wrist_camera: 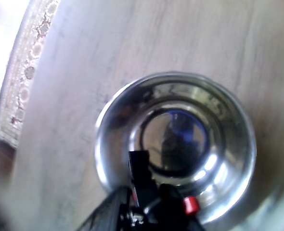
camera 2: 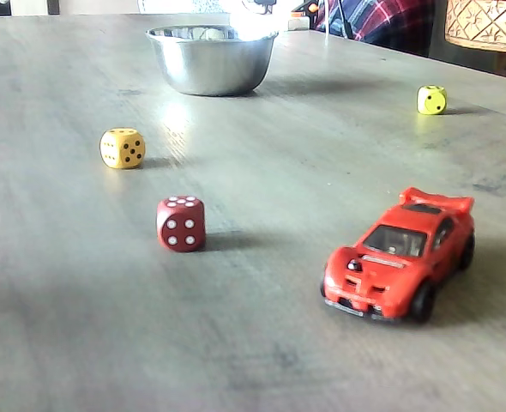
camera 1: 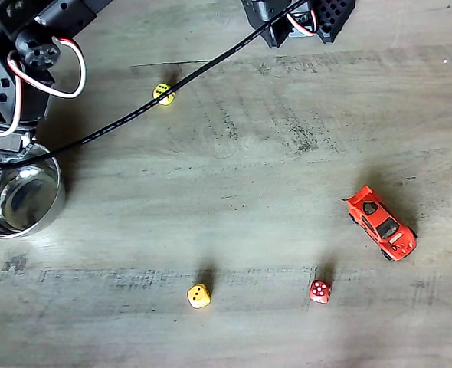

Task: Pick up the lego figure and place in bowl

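Nearest the wrist camera, the black hand (wrist_camera: pixel 154 192) hung low in the picture, its fingers closed on a small dark thing. Beneath the hand and all round it spread the grey wood-grain tabletop (camera 1: pixel 287 153), the largest thing in sight.

Next in size, the steel bowl (wrist_camera: pixel 228 144) sat directly under the hand, its shiny inside facing up; in the fixed view from above, its rim (camera 1: pixel 46 211) showed at the left edge below the arm, and in the low fixed view it stood at the far end (camera 2: pixel 210 69).

Well apart from the hand, on the side of the tabletop away from the bowl, the orange-red toy car (camera 1: pixel 381 224) stood on its wheels.

Three dice lay apart from one another and clear of the hand: a yellow die (camera 1: pixel 199 296), a red die (camera 1: pixel 319 290) near the car, and a pale yellow die (camera 1: pixel 163 93) closest to the arm.

Smallest of all, the lego figure (wrist_camera: pixel 187 205), black with a red part, was held in the hand's grip above the bowl's near wall, though blur hid its finer shape.
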Controlling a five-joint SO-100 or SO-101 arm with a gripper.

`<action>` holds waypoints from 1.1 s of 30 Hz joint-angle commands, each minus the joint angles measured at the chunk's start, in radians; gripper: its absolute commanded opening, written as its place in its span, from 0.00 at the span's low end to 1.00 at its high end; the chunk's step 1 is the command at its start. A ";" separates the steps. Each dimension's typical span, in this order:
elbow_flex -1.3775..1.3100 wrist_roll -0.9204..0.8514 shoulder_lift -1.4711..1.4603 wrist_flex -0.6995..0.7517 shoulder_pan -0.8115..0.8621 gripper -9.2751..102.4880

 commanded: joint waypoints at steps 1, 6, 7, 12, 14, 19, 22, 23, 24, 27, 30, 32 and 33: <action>-0.058 -0.015 -0.011 -0.023 0.020 0.10; -0.060 -0.052 -0.055 -0.023 0.032 0.11; -0.060 -0.058 -0.057 -0.023 0.032 0.11; -0.052 -0.094 -0.057 -0.023 0.029 0.11; -0.048 -0.109 -0.057 -0.023 0.026 0.14; -0.043 -0.115 -0.057 -0.021 0.026 0.23; -0.043 -0.115 -0.057 -0.021 0.026 0.25; -0.043 -0.115 -0.057 -0.021 0.025 0.25; -0.043 -0.115 -0.057 -0.018 0.025 0.25; -0.043 -0.115 -0.055 -0.017 0.025 0.24; -0.043 -0.115 -0.049 -0.014 0.025 0.21; -0.043 -0.115 -0.046 -0.012 0.025 0.16; -0.043 -0.115 -0.044 -0.012 0.023 0.14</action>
